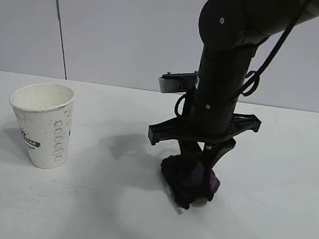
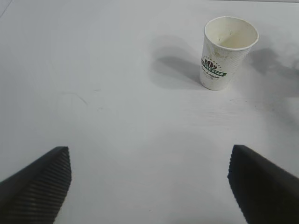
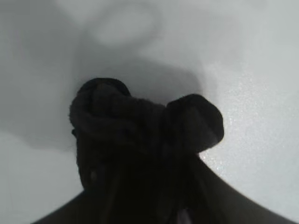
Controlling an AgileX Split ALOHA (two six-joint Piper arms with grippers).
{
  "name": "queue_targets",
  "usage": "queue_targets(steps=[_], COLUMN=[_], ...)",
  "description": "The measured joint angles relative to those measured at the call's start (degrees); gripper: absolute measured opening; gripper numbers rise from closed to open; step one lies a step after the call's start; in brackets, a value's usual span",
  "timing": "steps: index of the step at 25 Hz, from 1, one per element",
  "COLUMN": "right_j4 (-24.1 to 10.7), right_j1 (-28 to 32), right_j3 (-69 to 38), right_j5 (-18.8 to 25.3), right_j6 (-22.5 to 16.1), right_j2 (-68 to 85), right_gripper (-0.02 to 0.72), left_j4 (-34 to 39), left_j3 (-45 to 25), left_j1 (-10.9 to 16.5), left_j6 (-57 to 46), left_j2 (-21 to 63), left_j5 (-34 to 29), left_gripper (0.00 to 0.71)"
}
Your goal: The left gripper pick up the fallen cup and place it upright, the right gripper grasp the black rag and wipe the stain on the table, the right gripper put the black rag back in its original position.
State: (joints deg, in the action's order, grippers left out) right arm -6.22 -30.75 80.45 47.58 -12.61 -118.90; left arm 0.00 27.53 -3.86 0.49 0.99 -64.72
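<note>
The white cup [image 1: 44,123] with the green logo stands upright on the table [image 1: 96,216] at the left; it also shows in the left wrist view [image 2: 226,51]. My right gripper [image 1: 193,184] points straight down at the table's middle right and is opening to let go of the black rag [image 1: 190,179], which is pressed on the tabletop; the rag [image 3: 140,130] fills the right wrist view. No stain shows; the spot under the rag is hidden. My left gripper [image 2: 149,182] is open and empty, well back from the cup, and is out of the exterior view.
A grey wall [image 1: 129,29] with a dark vertical seam stands behind the table. The right arm's shadow lies on the table between the cup and the rag.
</note>
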Motion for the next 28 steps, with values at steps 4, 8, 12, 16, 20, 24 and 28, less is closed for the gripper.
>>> queue_targets(steps=[4, 8, 12, 16, 20, 24, 28], right_j4=[-1.1, -1.1, -2.8, -7.6, -10.2, -10.5, -10.7], right_j1=[0.4, 4.2, 11.3, 19.2, 27.2, 35.4, 41.8], right_j3=[0.0, 0.0, 0.0, 0.0, -0.1, -0.1, -0.1], right_j5=[-0.1, 1.1, 3.1, 5.7, 7.6, 8.4, 9.6], right_j6=[-1.4, -2.5, -2.6, -1.6, 0.8, 2.3, 2.4], right_j2=[0.2, 2.5, 7.5, 12.9, 18.2, 25.6, 35.4], right_gripper=[0.526, 0.539, 0.539, 0.541, 0.543, 0.545, 0.546], left_j4=[0.0, 0.0, 0.0, 0.0, 0.0, 0.0, 0.0], left_j3=[0.0, 0.0, 0.0, 0.0, 0.0, 0.0, 0.0], left_j1=[0.0, 0.0, 0.0, 0.0, 0.0, 0.0, 0.0], left_j6=[0.0, 0.0, 0.0, 0.0, 0.0, 0.0, 0.0], left_j2=[0.0, 0.0, 0.0, 0.0, 0.0, 0.0, 0.0], left_j5=[0.0, 0.0, 0.0, 0.0, 0.0, 0.0, 0.0], left_gripper=[0.655, 0.655, 0.655, 0.655, 0.655, 0.655, 0.655])
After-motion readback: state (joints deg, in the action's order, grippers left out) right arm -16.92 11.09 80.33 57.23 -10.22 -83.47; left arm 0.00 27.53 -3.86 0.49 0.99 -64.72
